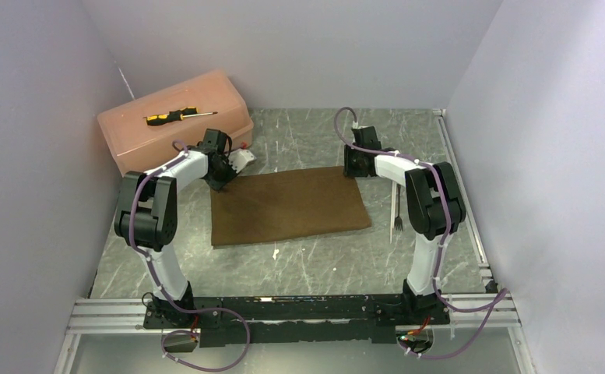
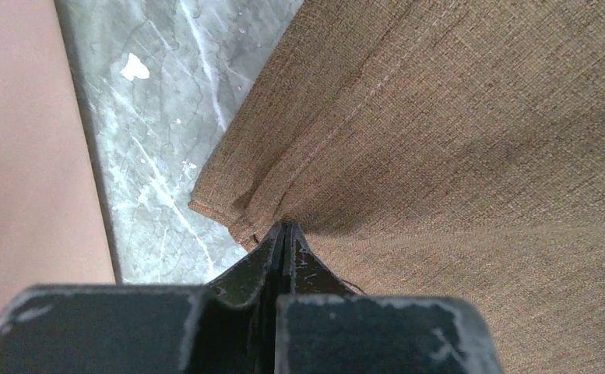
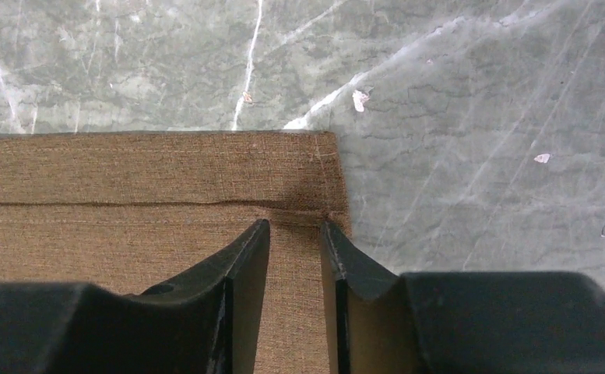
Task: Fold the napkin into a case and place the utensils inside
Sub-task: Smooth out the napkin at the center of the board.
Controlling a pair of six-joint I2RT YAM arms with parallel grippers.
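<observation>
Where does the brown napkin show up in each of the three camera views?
Top external: napkin lies mid-table between the two arms.
Left wrist: its corner fills the right side, at the shut left hand.
Right wrist: its corner is lower left.
Shared landmark: the grey marbled table.

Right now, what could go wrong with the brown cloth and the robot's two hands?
1. The left tool looks pinched on the napkin corner while the right tool stands open, so pulling might drag the cloth crooked.
2. The fork lies close beside the right arm; a swing could knock it away.
</observation>
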